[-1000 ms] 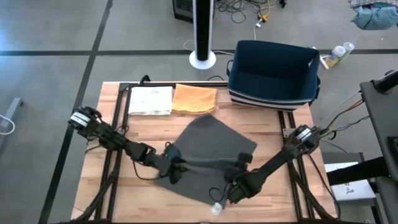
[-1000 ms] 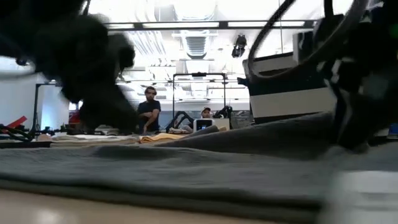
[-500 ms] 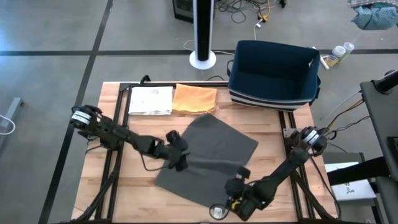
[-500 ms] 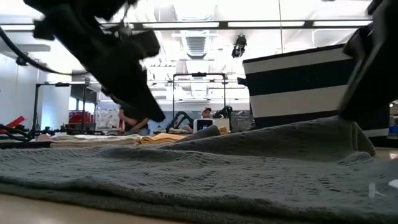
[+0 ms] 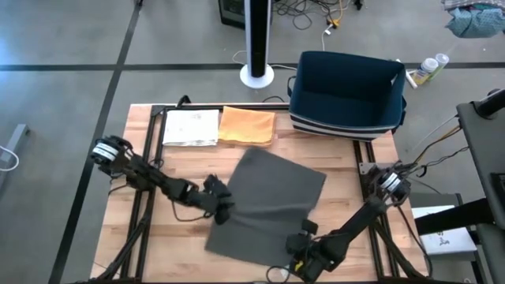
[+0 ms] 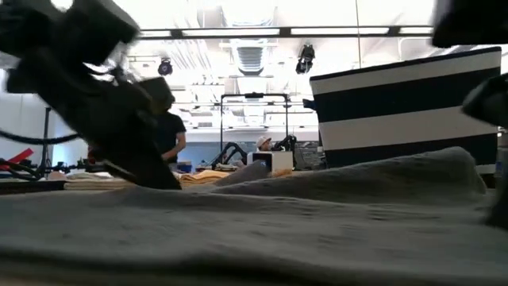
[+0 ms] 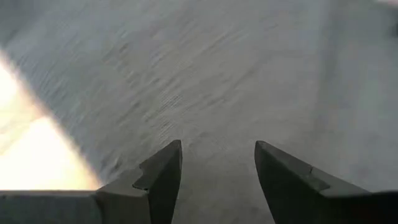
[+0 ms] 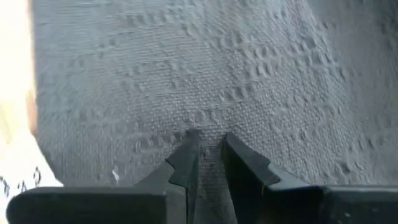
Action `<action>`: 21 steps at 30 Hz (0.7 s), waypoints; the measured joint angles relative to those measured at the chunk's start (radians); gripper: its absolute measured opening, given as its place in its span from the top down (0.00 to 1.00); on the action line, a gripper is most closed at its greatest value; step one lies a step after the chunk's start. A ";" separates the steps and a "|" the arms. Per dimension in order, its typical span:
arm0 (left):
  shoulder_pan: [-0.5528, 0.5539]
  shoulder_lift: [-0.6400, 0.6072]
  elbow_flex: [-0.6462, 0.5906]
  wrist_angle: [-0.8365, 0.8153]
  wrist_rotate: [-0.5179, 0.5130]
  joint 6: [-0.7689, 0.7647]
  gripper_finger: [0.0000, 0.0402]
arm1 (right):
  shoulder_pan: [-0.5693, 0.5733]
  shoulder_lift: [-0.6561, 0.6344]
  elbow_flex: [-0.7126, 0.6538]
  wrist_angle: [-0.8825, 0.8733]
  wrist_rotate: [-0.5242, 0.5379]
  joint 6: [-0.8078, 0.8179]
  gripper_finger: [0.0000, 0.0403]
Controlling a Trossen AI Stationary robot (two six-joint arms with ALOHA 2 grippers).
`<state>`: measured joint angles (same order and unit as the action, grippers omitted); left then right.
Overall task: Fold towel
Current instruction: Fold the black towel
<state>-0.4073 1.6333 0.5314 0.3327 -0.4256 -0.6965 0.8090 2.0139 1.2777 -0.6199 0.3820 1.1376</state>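
A grey towel (image 5: 272, 201) lies spread flat on the wooden table (image 5: 170, 237) and fills both wrist views. My left gripper (image 5: 220, 207) is low at the towel's left edge. It is open in the left wrist view (image 7: 217, 155), with the towel (image 7: 236, 81) under it. Whether its fingers touch the cloth I cannot tell. My right gripper (image 5: 304, 231) sits at the towel's near right corner, its fingers nearly closed (image 8: 209, 138) over the cloth. In the low view the left gripper (image 6: 103, 111) is a dark mass on the towel (image 6: 262, 222). My right gripper has its two fingertips a little apart over the towel, near the towel's near right corner. The fingers (image 8: 186, 152) come in low from the table's near side. The towel lies flat on the table around them.
A blue basket with white stripes (image 5: 347, 91) stands at the far right corner. An orange cloth (image 5: 246, 126) and a white folded piece (image 5: 191, 126) lie along the far edge. Bare wood shows left of the towel. People (image 6: 169, 135) stand in the room beyond.
My right gripper has moved toward the near edge. My left gripper went toward the far edge, then came back toward the near edge. The towel has turned about on the table: its left corner has drawn in and its near edge now runs more level.
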 joint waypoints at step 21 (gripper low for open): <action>0.133 0.083 0.077 0.072 -0.086 0.364 0.54 | 0.092 -0.189 -0.085 -0.283 -0.039 0.377 0.90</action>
<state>-0.2743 1.7167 0.6088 0.4046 -0.5114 -0.3321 0.9011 1.8250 1.1923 -0.9028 0.3428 1.5145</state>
